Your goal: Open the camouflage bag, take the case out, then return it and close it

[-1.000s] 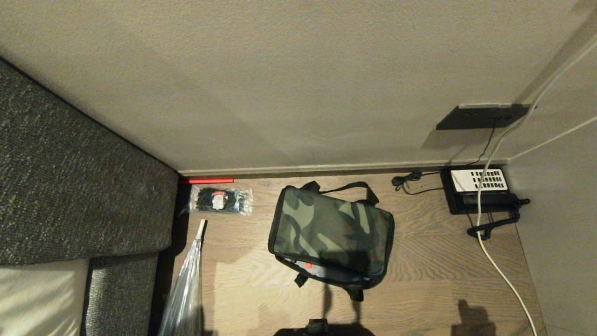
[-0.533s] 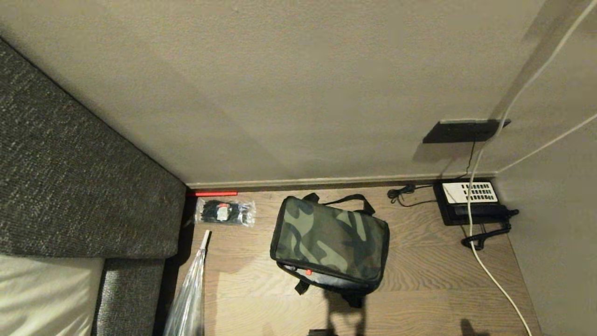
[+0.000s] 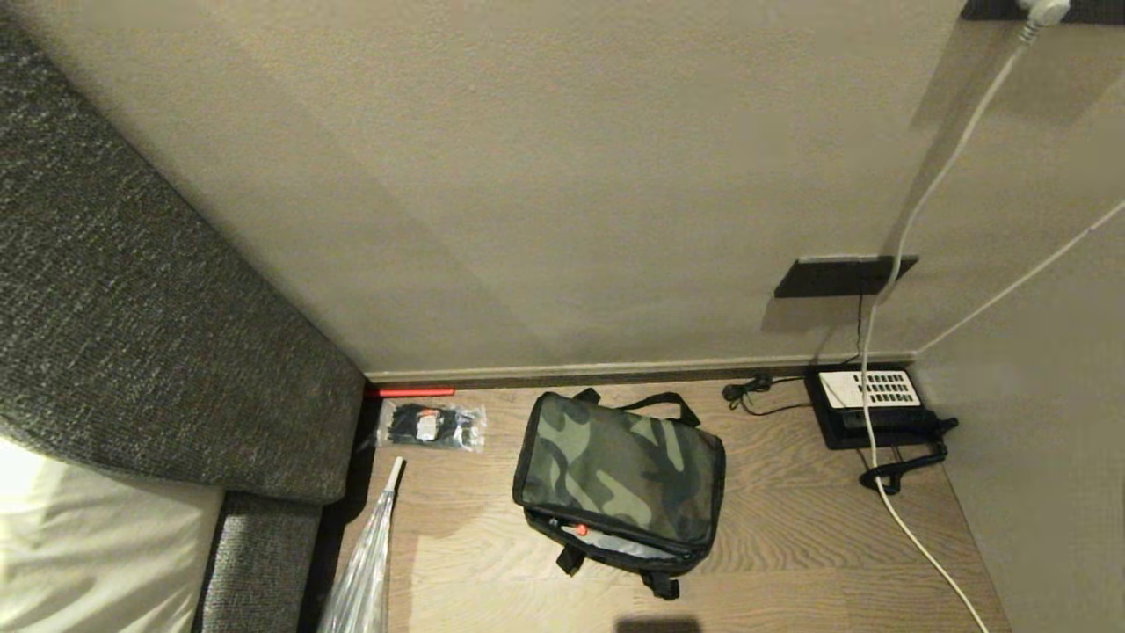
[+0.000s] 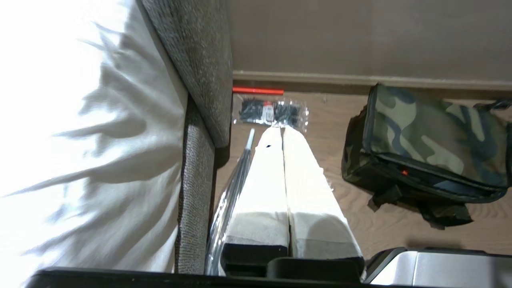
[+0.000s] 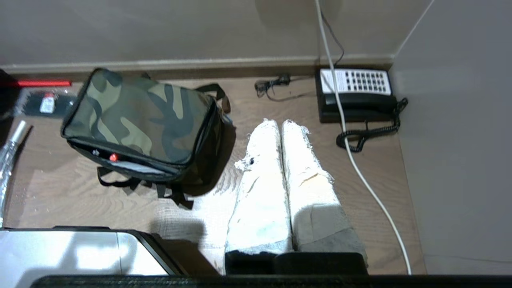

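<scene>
Nothing in the task looks begun: the camouflage bag (image 3: 620, 479) lies flat on the wooden floor (image 3: 791, 527), its zip side turned toward the robot with a small red tab showing there, and the lid looks shut or at most slightly gaping. The case is not in sight; presumably it is inside the bag. Neither arm appears in the head view. The left claw (image 4: 283, 138) hangs short of the bag on the sofa's side, its white-wrapped fingers pressed together and empty; the right claw (image 5: 280, 130) hangs on the bag's other side, between it and the desk telephone (image 3: 870, 406), likewise pressed together and holding nothing. By my reading the step in hand is the approach, and the next move calls for a claw to spread, come down onto the bag's near edge and find the zip pull. Counted around the bag: one bag, one clear packet of black ties (image 3: 431, 425) toward the sofa (image 3: 132, 352), one telephone, one white cable (image 3: 905, 527) beyond it, two claws.
</scene>
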`<state>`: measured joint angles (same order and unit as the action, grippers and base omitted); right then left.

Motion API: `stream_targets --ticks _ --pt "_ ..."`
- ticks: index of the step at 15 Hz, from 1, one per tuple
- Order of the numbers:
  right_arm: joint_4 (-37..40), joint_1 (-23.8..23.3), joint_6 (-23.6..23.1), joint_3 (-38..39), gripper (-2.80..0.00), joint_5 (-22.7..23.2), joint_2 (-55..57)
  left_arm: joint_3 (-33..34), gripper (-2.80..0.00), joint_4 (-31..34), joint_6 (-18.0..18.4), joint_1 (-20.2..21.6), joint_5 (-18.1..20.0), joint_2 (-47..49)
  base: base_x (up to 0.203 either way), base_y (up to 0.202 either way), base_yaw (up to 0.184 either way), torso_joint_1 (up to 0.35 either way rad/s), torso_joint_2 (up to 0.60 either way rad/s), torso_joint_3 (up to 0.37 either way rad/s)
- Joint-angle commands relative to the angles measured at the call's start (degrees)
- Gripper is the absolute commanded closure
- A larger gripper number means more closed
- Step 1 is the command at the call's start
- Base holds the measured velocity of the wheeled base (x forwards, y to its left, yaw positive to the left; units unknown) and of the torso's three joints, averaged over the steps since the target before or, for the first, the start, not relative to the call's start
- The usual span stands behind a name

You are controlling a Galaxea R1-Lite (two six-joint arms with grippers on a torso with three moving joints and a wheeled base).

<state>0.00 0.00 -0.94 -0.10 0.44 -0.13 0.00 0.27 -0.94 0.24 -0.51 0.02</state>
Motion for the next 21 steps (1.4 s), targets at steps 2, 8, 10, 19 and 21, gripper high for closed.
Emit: stream_targets --ticks 2,8,10,19,21 --pt "0.0 0.0 0.0 0.0 0.0 0.0 0.0 0.2 0.0 0.0 0.0 0.0 0.0 0.0 0.0 0.0 0.0 0.002 0.0 0.201" --pt "0.0 0.0 0.0 0.0 0.0 0.0 0.0 0.2 0.0 0.0 0.0 0.0 0.0 0.0 0.0 0.0 0.0 0.002 0.0 0.202" --pt "0.0 0.0 0.0 0.0 0.0 0.0 0.0 0.2 0.0 0.0 0.0 0.0 0.0 0.0 0.0 0.0 0.0 0.002 0.0 0.205" --pt "0.0 0.0 0.0 0.0 0.0 0.0 0.0 0.2 0.0 0.0 0.0 0.0 0.0 0.0 0.0 0.0 0.0 0.002 0.0 0.201" --pt "0.1 0.0 0.0 0.0 0.0 0.0 0.0 0.2 0.0 0.0 0.0 0.0 0.0 0.0 0.0 0.0 0.0 0.002 0.0 0.205"
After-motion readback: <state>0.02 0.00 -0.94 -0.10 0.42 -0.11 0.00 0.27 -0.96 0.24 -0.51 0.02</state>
